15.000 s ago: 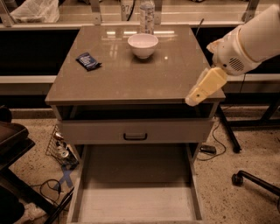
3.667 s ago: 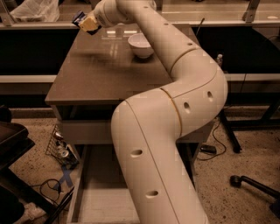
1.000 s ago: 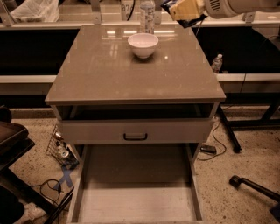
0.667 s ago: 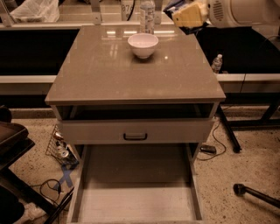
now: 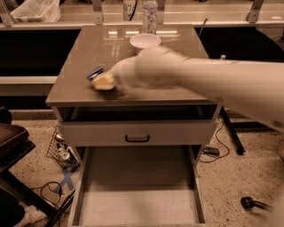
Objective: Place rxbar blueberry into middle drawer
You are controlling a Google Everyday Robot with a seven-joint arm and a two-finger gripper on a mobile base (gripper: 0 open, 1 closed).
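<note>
My gripper (image 5: pixel 103 82) is blurred with motion and hangs low over the front left part of the cabinet top (image 5: pixel 84 53). Its yellowish fingers (image 5: pixel 104 82) are shut on the rxbar blueberry (image 5: pixel 95 72), whose dark blue end sticks out to the upper left. My white arm reaches in from the right across the cabinet's front. The middle drawer (image 5: pixel 87 195) is pulled out wide below, its grey-beige floor bare. The gripper is above and behind the drawer, over the top rather than the opening.
A white bowl (image 5: pixel 145 41) and a clear water bottle (image 5: pixel 149 13) stand at the back of the top. A pale drawer front with a dark handle (image 5: pixel 137 138) sits above the open drawer. Cans lie in a wire rack (image 5: pixel 62 150) at left, and cables lie on the floor.
My arm has swung from the back right corner, above the bowl, down and left to the front left of the cabinet top, carrying the bar.
</note>
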